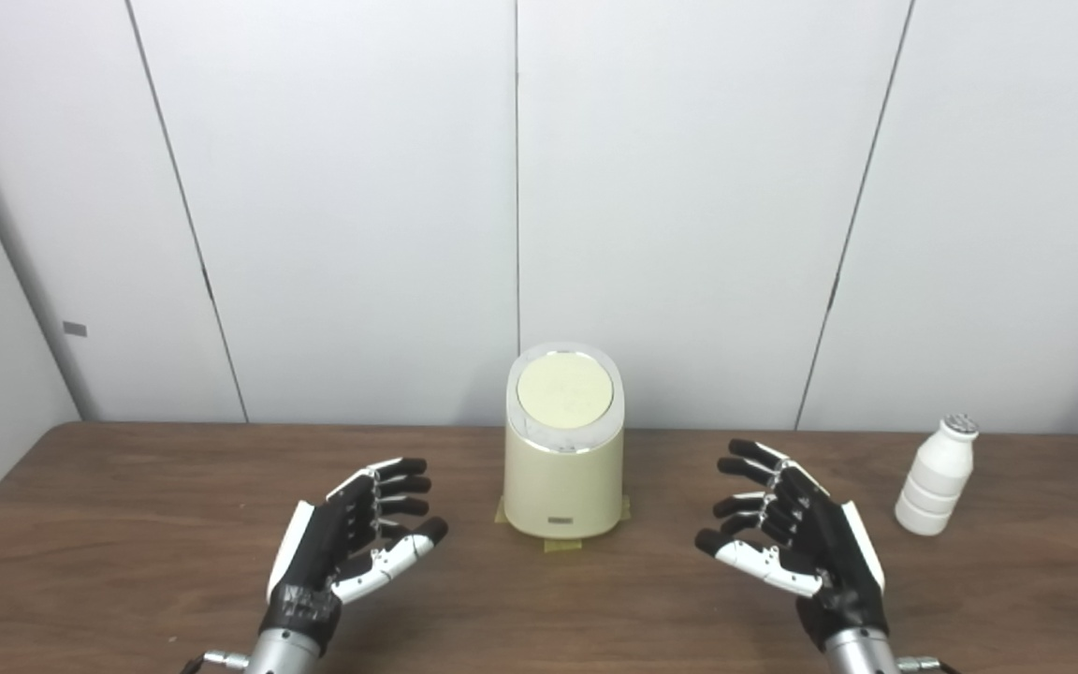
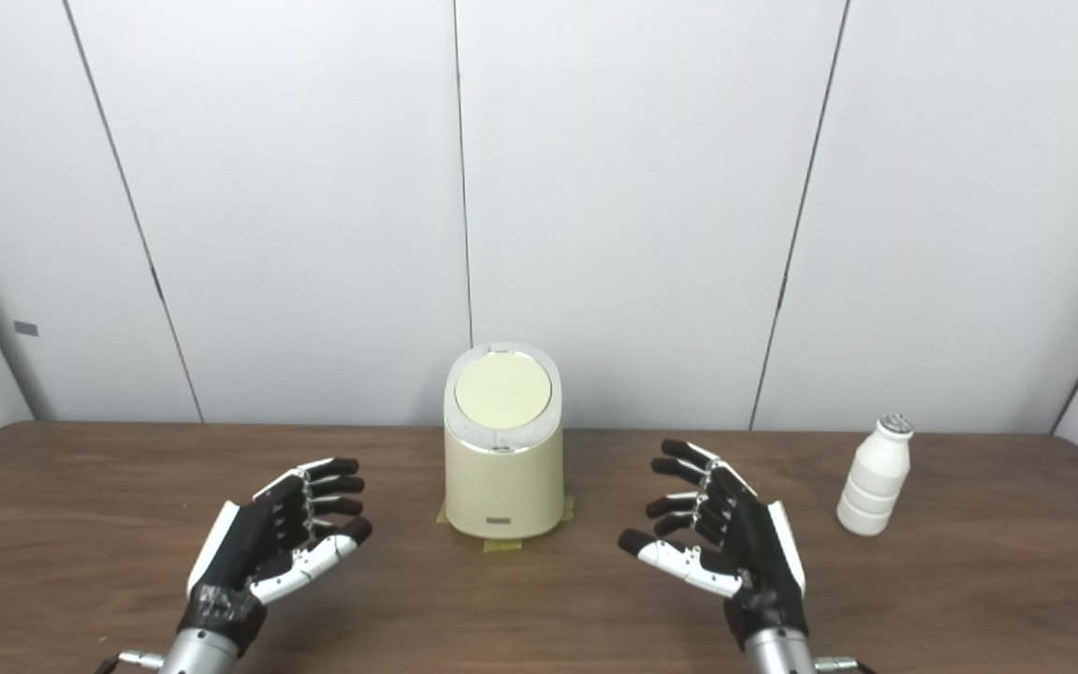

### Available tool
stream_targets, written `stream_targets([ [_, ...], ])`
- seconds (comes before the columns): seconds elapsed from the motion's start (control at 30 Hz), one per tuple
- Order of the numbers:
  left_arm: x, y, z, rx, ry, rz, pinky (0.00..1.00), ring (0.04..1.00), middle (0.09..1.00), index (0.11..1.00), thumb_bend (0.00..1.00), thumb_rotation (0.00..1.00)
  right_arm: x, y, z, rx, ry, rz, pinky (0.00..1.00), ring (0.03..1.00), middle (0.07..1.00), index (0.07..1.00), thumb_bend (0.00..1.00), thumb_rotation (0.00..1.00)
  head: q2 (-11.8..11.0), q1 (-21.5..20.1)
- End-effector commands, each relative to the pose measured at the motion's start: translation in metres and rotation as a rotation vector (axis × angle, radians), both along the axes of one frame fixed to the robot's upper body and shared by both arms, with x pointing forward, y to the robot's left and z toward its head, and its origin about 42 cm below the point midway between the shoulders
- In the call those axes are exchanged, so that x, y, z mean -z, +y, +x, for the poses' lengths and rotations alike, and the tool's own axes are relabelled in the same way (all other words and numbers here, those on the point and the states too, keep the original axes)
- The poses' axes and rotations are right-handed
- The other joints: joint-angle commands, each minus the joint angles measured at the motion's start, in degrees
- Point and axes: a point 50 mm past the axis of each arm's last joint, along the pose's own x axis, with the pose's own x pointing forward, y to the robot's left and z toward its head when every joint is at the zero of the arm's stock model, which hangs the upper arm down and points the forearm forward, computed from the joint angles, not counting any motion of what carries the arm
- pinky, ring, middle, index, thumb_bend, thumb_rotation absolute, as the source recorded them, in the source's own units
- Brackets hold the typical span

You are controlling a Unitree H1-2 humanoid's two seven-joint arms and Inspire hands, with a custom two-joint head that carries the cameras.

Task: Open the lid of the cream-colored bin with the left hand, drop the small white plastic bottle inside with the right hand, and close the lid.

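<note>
A cream-colored bin (image 1: pixel 563 468) stands upright at the middle of the brown table, held down with tape at its base. Its round lid (image 1: pixel 564 388) is shut. A small white plastic bottle (image 1: pixel 937 476) stands upright at the right of the table. My left hand (image 1: pixel 352 538) is open and empty, palm turned inward, to the left of the bin and nearer to me. My right hand (image 1: pixel 796 534) is open and empty, between the bin and the bottle, apart from both. The bin (image 2: pixel 503 459) and bottle (image 2: pixel 874 477) also show in the right eye view.
The wooden table (image 1: pixel 127 524) runs to a white panelled wall (image 1: pixel 361 206) close behind the bin. Nothing else stands on the table.
</note>
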Motion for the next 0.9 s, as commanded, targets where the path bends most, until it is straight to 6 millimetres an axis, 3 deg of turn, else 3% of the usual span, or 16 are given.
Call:
stream_targets([
  [0.0, -0.021, -0.002, 0.011, 0.015, -0.091, 0.002, 0.55, 0.681, 0.728, 0.768, 0.7, 0.25, -0.019, 0.003, 0.007, -0.002, -0.071, -0.002, 0.43, 0.532, 0.718, 0.742, 0.85, 0.18, 0.0, -0.1],
  [0.73, -0.019, -0.005, 0.013, 0.009, -0.087, -0.014, 0.53, 0.671, 0.728, 0.769, 0.7, 0.25, -0.02, 0.007, 0.009, -0.014, -0.071, 0.01, 0.43, 0.529, 0.713, 0.733, 0.84, 0.15, -0.4, 0.5],
  [0.87, -0.019, -0.012, 0.011, -0.017, -0.083, -0.043, 0.58, 0.738, 0.802, 0.817, 0.73, 0.28, -0.02, 0.008, 0.011, -0.012, -0.071, 0.005, 0.43, 0.536, 0.719, 0.741, 0.83, 0.16, -0.5, 0.4],
])
